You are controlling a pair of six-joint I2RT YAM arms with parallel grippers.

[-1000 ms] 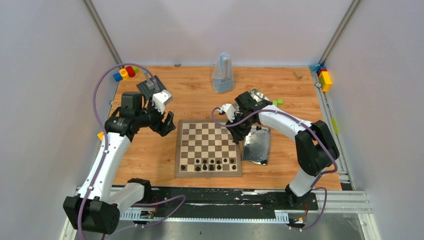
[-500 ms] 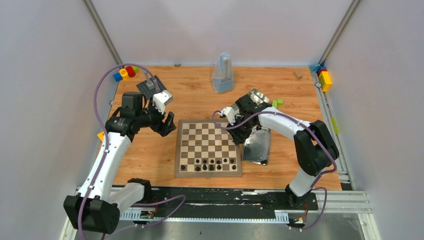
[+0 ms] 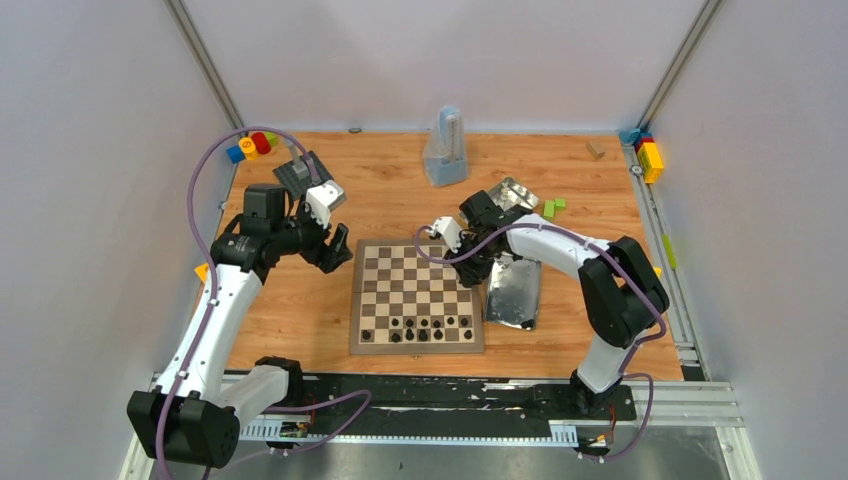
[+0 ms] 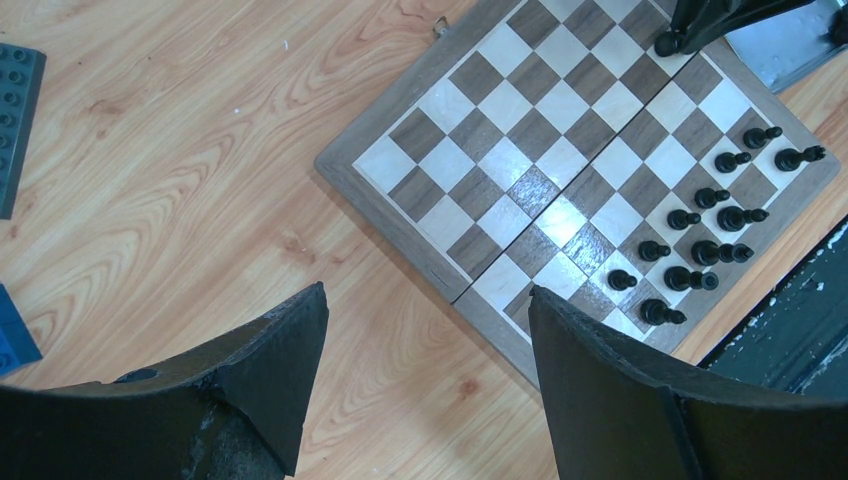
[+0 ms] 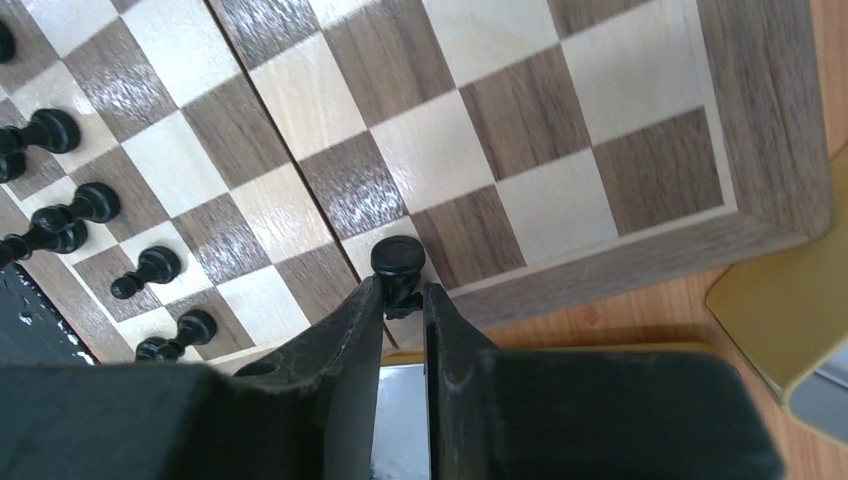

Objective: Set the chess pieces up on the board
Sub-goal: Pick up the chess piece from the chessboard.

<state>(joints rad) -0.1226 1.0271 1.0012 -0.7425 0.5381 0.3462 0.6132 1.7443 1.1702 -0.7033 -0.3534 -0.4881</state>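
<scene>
The chessboard [image 3: 416, 296] lies in the middle of the wooden table. Several glossy black pieces [image 3: 422, 327] stand in its two near rows; they also show in the left wrist view [image 4: 700, 220]. No white pieces show on the board. My right gripper [image 3: 470, 268] is shut on a black piece [image 5: 398, 262] and holds it above the board's right edge [image 5: 640, 262]. My left gripper [image 3: 337, 252] is open and empty, above the bare table just left of the board [image 4: 560, 150].
A shiny metal tin [image 3: 514, 290] lies right of the board, another tin [image 3: 512, 192] behind it. A dark grey studded plate [image 3: 300, 172], coloured blocks [image 3: 250, 146], a clear bag [image 3: 446, 150] and green blocks [image 3: 552, 207] sit at the back.
My right gripper has moved only slightly at the board's right edge, with the black piece in it. The left arm has not moved.
</scene>
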